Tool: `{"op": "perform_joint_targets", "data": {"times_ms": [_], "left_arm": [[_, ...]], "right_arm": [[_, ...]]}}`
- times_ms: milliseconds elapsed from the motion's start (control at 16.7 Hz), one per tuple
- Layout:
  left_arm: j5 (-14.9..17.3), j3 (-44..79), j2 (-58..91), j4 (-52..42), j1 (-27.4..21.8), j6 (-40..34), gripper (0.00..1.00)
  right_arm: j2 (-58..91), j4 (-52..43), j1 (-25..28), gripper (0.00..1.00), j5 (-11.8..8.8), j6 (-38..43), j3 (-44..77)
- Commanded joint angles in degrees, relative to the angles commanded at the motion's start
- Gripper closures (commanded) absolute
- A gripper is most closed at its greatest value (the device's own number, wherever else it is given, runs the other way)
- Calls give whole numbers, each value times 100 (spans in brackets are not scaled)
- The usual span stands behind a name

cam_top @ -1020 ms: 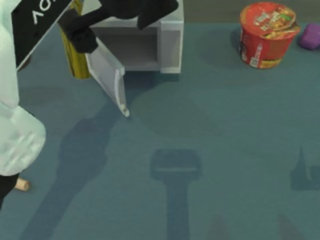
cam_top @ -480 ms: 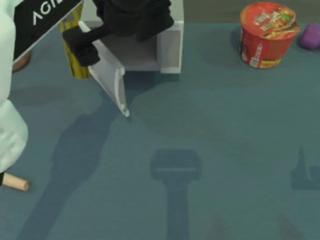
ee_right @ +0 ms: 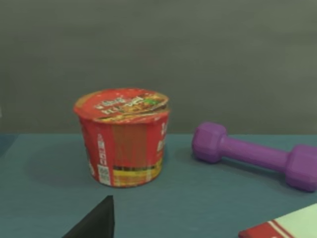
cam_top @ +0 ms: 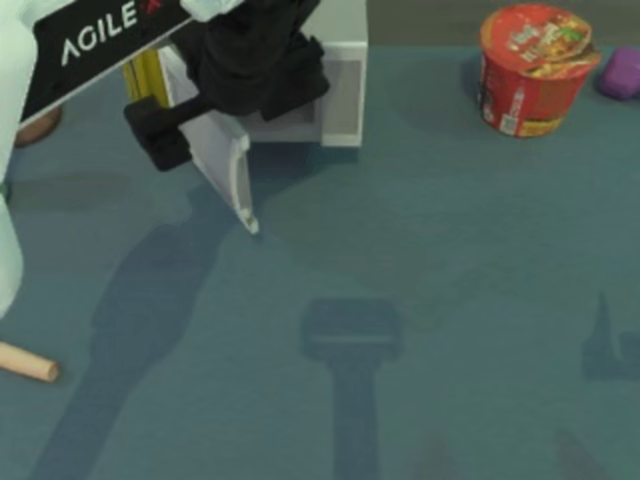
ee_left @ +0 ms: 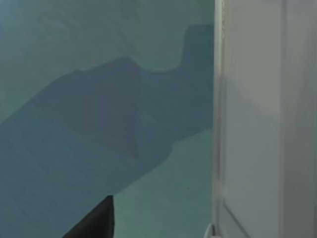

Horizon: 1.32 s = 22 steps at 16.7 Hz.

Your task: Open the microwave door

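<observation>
A wooden peg (cam_top: 28,365) is lying near the front of the teal bench (cam_top: 430,250), far to the left of the microwave (cam_top: 340,60). Farther back, the microwave door (cam_top: 228,165) is standing swung out from the microwave's front, its free edge pointing toward the front of the bench and its hinge at the microwave's left corner. The left tool (cam_top: 160,135) is sitting at the door's outer face, just left of it; whether it is released or clenched cannot be told. A yellow object (cam_top: 143,78) is standing just left of the microwave, behind that tool. The microwave is sitting at the back of the bench. Well to its right, a red noodle cup (cam_top: 532,68) is standing upright, with a purple dumbbell (ee_right: 257,156) lying just to the right of it. The right tool is out of sight.
</observation>
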Motion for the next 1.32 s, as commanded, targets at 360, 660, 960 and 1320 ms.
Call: {"op": "perform_joint_targets", "data": {"times_ms": [360,660,960,1320], "left_arm": [[0,0,0,0,0,0,23],[0,0,0,0,0,0,60],[0,0,0,0,0,0,98],[0,0,0,0,0,0,100]], "right_arm": [[0,0,0,0,0,0,0],[0,0,0,0,0,0,0],[0,0,0,0,0,0,0],[0,0,0,0,0,0,0]]}}
